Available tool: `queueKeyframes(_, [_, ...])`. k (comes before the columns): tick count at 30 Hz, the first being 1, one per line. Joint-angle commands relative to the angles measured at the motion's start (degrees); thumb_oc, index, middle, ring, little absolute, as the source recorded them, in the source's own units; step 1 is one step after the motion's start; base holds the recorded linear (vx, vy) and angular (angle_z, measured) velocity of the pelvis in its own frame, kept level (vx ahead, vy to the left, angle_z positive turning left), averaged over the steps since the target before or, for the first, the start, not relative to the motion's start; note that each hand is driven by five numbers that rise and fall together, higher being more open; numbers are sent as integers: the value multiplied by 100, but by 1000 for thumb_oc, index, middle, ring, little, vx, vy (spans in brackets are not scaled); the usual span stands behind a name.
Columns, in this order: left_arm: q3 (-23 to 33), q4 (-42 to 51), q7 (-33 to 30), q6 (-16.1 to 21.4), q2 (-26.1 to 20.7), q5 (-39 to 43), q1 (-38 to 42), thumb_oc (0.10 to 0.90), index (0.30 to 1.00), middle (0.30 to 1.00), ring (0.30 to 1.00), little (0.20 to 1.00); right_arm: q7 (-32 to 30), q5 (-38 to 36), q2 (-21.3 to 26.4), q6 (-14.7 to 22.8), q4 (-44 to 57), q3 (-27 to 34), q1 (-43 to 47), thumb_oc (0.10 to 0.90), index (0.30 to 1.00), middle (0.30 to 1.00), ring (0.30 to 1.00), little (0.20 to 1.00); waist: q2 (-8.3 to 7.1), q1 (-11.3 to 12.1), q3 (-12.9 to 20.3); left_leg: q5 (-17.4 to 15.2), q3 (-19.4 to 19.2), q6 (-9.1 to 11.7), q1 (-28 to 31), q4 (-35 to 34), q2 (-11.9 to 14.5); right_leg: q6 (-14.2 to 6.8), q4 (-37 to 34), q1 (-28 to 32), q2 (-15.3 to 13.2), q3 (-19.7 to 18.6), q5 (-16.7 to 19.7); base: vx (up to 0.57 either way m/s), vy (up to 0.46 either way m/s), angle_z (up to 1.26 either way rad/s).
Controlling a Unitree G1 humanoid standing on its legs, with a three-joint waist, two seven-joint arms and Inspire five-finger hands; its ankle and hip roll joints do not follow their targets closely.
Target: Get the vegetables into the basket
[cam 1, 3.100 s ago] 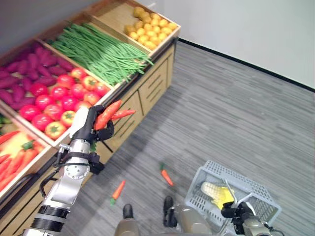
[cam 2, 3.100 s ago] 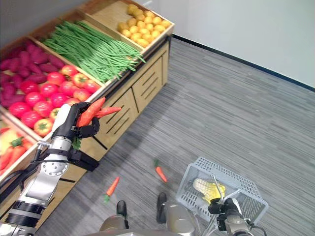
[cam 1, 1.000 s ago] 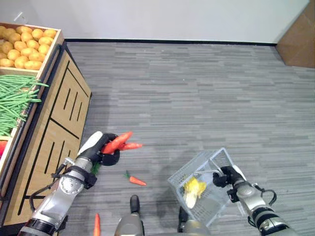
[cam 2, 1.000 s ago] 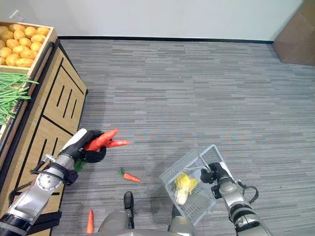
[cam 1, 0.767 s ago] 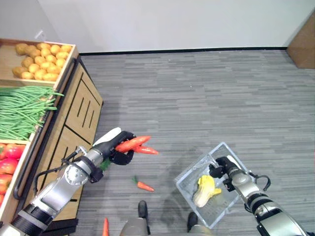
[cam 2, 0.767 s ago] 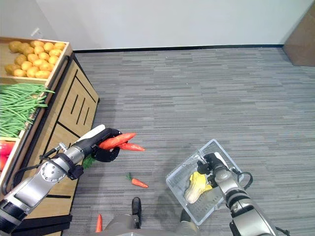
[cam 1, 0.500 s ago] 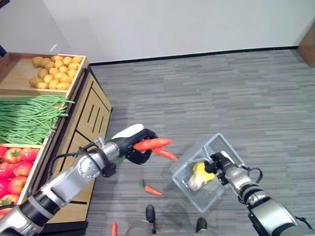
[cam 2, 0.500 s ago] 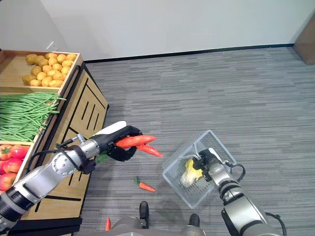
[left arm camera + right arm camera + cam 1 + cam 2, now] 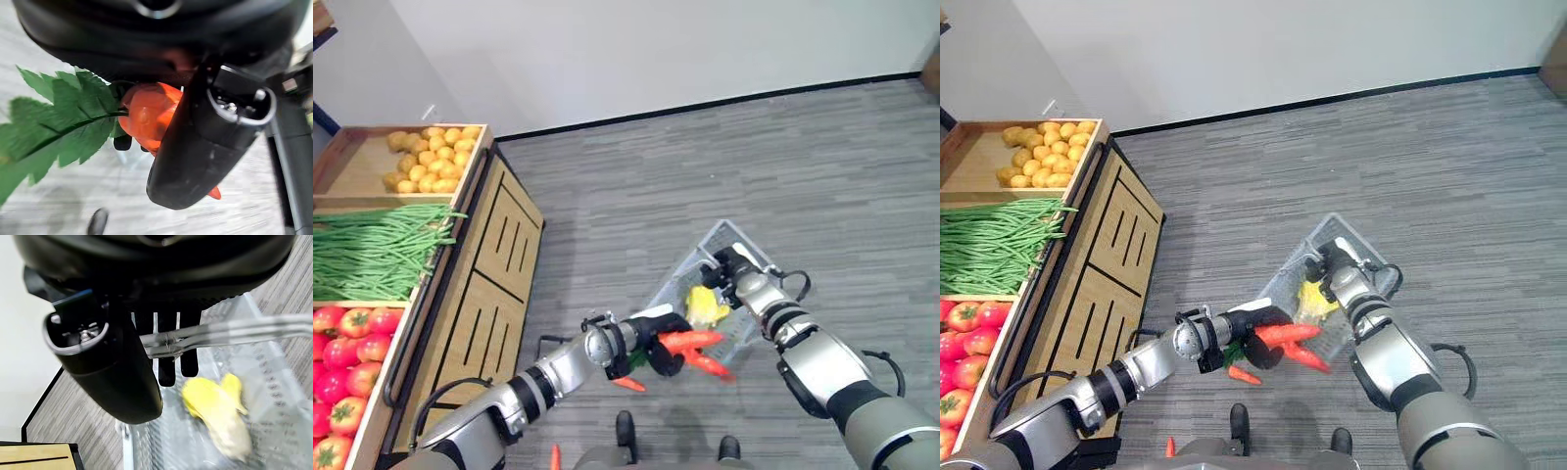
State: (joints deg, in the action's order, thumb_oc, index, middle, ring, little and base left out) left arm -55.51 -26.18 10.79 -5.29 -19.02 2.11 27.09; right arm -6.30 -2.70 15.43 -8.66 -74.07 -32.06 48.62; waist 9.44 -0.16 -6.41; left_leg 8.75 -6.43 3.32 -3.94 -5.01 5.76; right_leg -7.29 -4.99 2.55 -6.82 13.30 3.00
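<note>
Since half a second ago, I am bringing my left robot hand (image 9: 658, 345) across to the basket (image 9: 736, 243), so the carrots (image 9: 693, 347) that were out over the bare floor are now reaching its near rim. That robot hand is curling tight round their thick ends, with the green tops (image 9: 54, 113) sticking out behind the thumb. My right robot hand (image 9: 732, 271) is gripping the basket handle (image 9: 230, 333) and holding the basket tilted toward the carrots, with a yellow vegetable (image 9: 705, 305) lying inside. To do this well, I judge I should carry the tips past the rim before loosening my fingers, since two loose carrots (image 9: 628, 384) are already lying on the floor (image 9: 754, 147) below.
</note>
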Motion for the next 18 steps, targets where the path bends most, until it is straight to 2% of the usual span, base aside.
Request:
queueKeyframes(1, [178, -630, -275, 220, 260, -220, 849, 400, 300, 300, 300, 300, -219, -360, -286, 618, 650, -176, 917, 400, 300, 300, 300, 300, -440, -9, 74, -426, -47, 412, 353, 90, 187, -157, 157, -307, -108, -336, -41, 15, -25, -23])
queueKeyframes(2, [175, -686, -289, 251, 305, -228, 851, 400, 300, 300, 300, 300, -223, -362, -274, 610, 666, -188, 899, 400, 300, 300, 300, 300, -427, -2, 84, -427, -52, 412, 354, 89, 188, -157, 158, -310, -107, -341, -41, 12, -24, -21])
queueKeyframes(5, [143, -1537, -388, 174, 699, -681, 960, 400, 300, 300, 300, 300, -44, -541, -439, 666, 1732, -569, 409, 400, 300, 300, 300, 300, -539, -247, 56, -454, -204, 420, 408, 73, 255, -155, 152, -369, -58, -466, -12, 11, -4, -27])
queueKeyframes(7, [174, -1706, -468, 173, 763, -818, 982, 400, 300, 300, 300, 300, 46, -587, -391, 677, 2132, -665, 212, 400, 300, 300, 300, 300, -566, -303, 55, -466, -253, 424, 430, 65, 276, -158, 150, -388, -45, -520, -2, 14, 2, -33])
queueKeyframes(16, [396, -2593, -562, 171, 1004, -1746, 1059, 400, 300, 300, 300, 300, 756, -1056, 420, 787, 5133, -831, -1211, 400, 300, 300, 300, 300, -682, -674, 27, -530, -582, 439, 613, 41, 344, -202, 149, -445, 4, -776, 45, 13, 9, -23])
queueKeyframes(18, [393, -2596, -564, 172, 1012, -1747, 1057, 400, 300, 300, 300, 300, 757, -1056, 430, 778, 5147, -827, -1221, 400, 300, 300, 300, 300, -678, -666, 30, -531, -585, 439, 615, 40, 345, -202, 149, -446, 5, -780, 45, 5, 4, -26])
